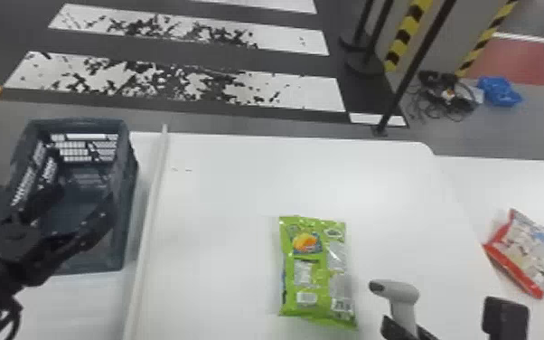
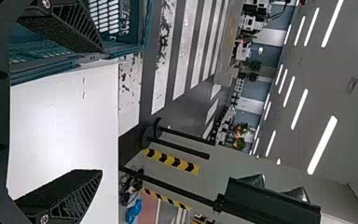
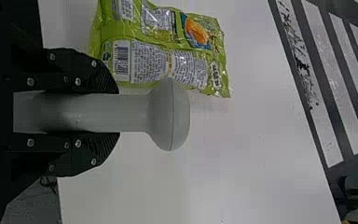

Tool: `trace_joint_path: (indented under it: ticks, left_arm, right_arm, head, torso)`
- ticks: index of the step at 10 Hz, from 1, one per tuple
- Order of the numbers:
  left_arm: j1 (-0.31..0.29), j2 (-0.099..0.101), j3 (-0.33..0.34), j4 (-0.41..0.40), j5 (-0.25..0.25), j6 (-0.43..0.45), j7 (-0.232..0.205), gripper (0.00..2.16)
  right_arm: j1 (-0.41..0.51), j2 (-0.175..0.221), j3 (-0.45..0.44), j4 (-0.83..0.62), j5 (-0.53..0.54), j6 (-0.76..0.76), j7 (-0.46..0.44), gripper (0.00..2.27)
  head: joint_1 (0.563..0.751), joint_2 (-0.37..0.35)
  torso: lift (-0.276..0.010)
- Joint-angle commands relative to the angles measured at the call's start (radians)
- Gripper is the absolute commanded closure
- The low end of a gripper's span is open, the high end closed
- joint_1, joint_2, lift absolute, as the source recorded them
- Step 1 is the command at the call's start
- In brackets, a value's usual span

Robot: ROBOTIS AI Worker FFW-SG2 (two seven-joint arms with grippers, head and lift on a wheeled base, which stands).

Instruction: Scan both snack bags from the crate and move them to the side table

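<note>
- Left hand (image 1: 81, 199) is spread over the crate (image 1: 128, 181) and hides part of its inside.
- Right hand (image 3: 116, 112) pinches the scanner (image 3: 170, 114) by the handle, probably to read the code.
- Green bag (image 1: 316, 276) lies on the counter (image 1: 221, 203), code side up, so its scan seems next.
- Red bag (image 1: 526, 255) is on the side counter (image 1: 488, 181) at right, probably scanned; its code I cannot make out.

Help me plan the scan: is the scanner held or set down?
Held: the right gripper grips the scanner, fingers against its handle's sides.
</note>
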Motion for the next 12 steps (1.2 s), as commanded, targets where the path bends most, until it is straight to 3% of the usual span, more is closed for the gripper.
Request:
trace_joint_path:
  ticks: [1,5,12]
  left_arm:
    - [0.009,-0.004,0.006,-0.001,0.001,-0.013,0.0,0.07]
    - [0.027,-0.012,0.014,-0.001,0.001,-0.028,-0.003,0.07]
    - [0.043,-0.015,0.028,-0.01,0.005,-0.041,-0.012,0.07]
  right_arm:
    - [0.022,0.0,0.01,-0.026,-0.007,0.034,0.004,2.25]
    - [0.076,0.0,0.036,-0.062,-0.034,0.052,0.043,2.25]
    - [0.066,0.0,0.102,-0.039,0.005,0.021,0.055,2.25]
  head:
    - [0.695,-0.13]
    - [0.695,-0.064]
    - [0.695,0.009]
  torso:
    - [-0.029]
    - [-0.029]
    - [-0.029]
